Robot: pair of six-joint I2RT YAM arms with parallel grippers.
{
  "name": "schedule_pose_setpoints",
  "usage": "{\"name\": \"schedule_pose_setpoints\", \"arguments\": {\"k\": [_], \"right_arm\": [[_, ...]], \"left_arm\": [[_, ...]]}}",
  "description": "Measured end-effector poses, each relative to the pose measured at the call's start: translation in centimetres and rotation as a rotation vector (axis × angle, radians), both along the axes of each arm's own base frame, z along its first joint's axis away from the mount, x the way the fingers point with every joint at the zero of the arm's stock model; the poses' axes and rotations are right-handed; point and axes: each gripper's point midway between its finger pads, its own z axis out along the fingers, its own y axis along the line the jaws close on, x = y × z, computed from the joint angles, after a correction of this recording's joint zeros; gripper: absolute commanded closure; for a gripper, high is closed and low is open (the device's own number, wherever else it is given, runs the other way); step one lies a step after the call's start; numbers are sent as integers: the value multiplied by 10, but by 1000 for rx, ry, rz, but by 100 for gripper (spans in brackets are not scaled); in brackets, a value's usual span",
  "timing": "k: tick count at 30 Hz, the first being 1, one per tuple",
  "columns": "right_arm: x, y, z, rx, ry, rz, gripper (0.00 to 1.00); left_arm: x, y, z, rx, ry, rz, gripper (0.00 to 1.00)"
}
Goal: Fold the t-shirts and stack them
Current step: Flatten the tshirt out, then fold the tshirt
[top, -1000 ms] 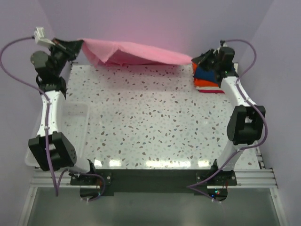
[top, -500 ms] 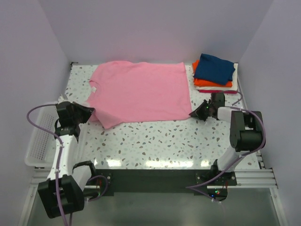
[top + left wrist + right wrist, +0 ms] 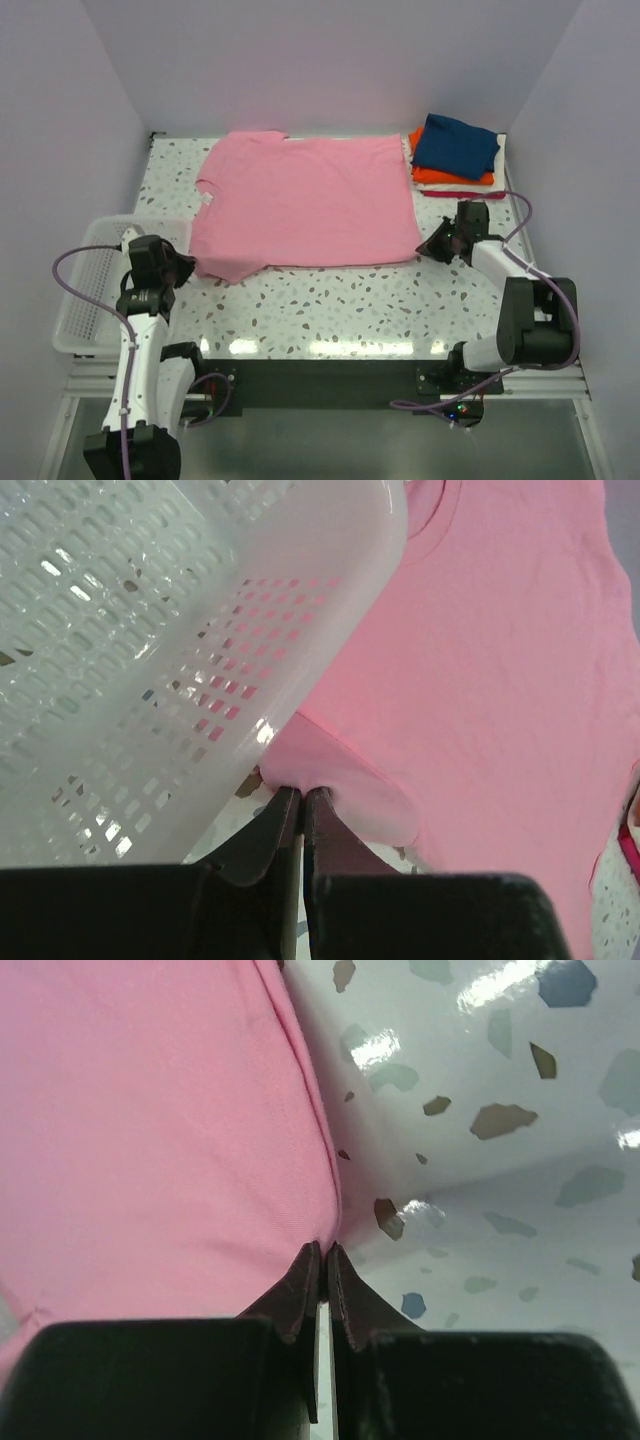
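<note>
Top external view: pink t-shirt [image 3: 305, 205] lay spread flat across the far half of the desk [image 3: 400, 300], neck toward the left, hem toward the right. The folded stack [image 3: 455, 160] (navy on top, orange, white and a strip of red beneath) sat at the far right corner, just beside the pink hem but apart from it. A white basket [image 3: 85, 290] stood at the left edge.

Left gripper [image 3: 190, 265] sat raised off the desk at the near-left corner of the shirt. The left wrist view showed its jaws pressed together on the rounded edge of cloth there, probably the near sleeve, with the basket wall close alongside.

Right gripper [image 3: 428, 247] sat at the near-right hem corner. The right wrist view showed its jaws pinched shut on the very tip of that corner, with bare desk to one side.

Judged step: lay-out of the shirt appeared nearly finished and the first fold not yet begun. Small tuck noted under the near-left corner.

Next move, as judged: both arms would need to lower the near edge together and let go of the corners. Basket proximity could snag the left arm.
</note>
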Motion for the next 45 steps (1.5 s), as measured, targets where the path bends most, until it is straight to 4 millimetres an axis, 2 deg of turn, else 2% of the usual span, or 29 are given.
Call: {"name": "schedule_pose_setpoints", "arguments": {"k": [7,15,19,32,39,45], "right_arm": [[-16,-12,5,-75,9,-6,100],[-18,-12,-15,-77,78,6,100],[-4,-12,-15,-75,85,7,100],[65,-7,21,-35,-3,8,100],[88,-6,21,-18,5,2,100],[99,-5,10,-5,33,-9,100]], "left_arm": [[-15,-23,-12,10,47,-66,100],[-9,-23,-23,3,116,-68,100],[11,-22,-18,3,143,-71,100],[92,-17,22,10,70,-71,100],[138,-14,38,16,43,-76,100],[175,-13,45,26,27,-97,100]]}}
